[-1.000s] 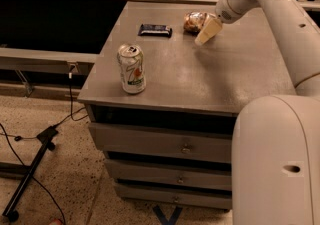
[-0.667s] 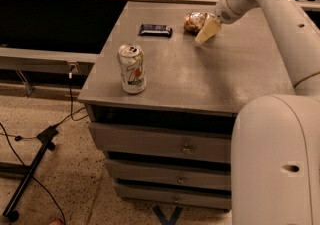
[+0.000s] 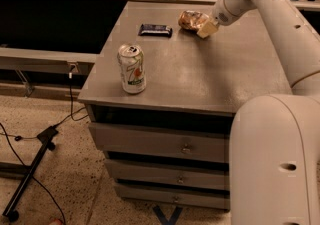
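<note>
Dim, warm light falls from above, leaving a dull sheen across the grey cabinet top (image 3: pixel 240 69). The gaps between its drawers (image 3: pixel 165 144) lie in deep shadow. The recess behind is nearly black. The gripper (image 3: pixel 206 29), at the top's far side beside the snack bag (image 3: pixel 190 19), shows pale and evenly lit.

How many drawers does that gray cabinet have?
3, stacked on the front: top drawer, middle drawer, bottom drawer; the robot's body hides their right ends. The gripper is up top, beside the snack bag.
</note>
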Motion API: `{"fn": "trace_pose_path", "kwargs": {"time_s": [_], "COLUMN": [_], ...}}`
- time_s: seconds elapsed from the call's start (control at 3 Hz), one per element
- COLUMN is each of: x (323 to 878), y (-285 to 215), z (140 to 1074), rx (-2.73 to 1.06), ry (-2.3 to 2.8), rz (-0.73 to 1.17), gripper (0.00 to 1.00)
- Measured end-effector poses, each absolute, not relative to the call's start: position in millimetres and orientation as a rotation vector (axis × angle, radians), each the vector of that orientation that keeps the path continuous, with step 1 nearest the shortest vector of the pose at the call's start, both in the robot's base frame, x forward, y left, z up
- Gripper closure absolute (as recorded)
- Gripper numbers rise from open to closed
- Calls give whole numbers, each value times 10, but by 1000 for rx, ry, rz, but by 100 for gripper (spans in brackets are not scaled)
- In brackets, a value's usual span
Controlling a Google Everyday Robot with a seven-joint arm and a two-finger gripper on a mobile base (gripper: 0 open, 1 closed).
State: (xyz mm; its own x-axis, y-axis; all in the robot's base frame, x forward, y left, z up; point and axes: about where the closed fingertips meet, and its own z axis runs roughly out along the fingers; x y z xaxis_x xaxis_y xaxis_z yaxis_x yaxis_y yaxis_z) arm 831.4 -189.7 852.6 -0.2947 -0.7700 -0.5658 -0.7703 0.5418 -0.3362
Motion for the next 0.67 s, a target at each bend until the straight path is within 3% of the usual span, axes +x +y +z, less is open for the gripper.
{"fn": "trace_pose_path", "kwargs": {"time_s": [0.33, 0.67], "x": [8311, 8277], "y": [-1869, -1823], "z": [8512, 8569], "rx": [-1235, -1222], "ry": [2076, 2040], "rz": [24, 92], "gripper": [88, 100]}}
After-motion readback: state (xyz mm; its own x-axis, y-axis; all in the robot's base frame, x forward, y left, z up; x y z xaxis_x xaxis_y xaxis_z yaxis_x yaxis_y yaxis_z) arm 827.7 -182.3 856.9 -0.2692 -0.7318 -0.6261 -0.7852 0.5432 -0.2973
